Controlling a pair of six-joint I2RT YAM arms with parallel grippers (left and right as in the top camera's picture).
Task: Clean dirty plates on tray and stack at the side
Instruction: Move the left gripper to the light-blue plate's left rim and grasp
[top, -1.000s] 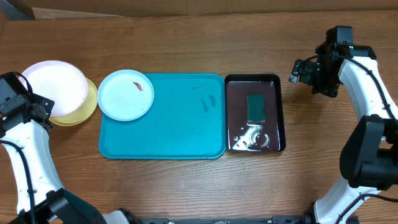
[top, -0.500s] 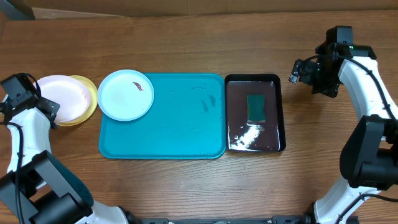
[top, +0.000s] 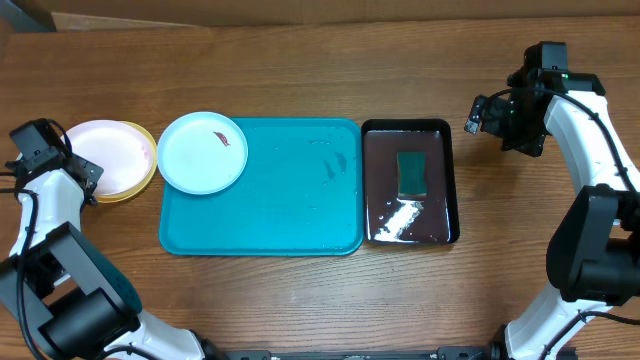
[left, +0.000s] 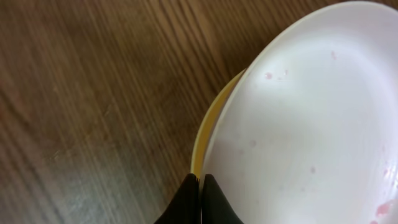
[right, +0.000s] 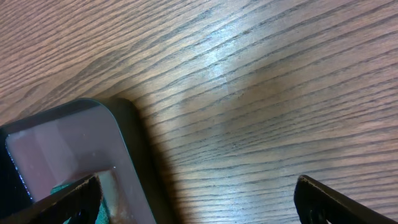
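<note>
Our left tool (left: 200, 190) is pinched shut on the rim of the white plate (top: 108, 152), which sits on the yellow plate (top: 146, 173) on the counter (top: 300, 80), just left of the tray (top: 290, 215). The light blue plate (top: 202, 155), marked with a red smear, lies on the tray's far-left corner and overhangs its edge. Our right tool (right: 196, 193) hangs wide open and empty, well right of the tray.

A white plate (top: 108, 155) nests on a yellow plate (top: 141, 178) beside the teal tray (top: 290, 205); a red-smeared light-blue plate (top: 202, 152) apparently overhangs its corner.
</note>
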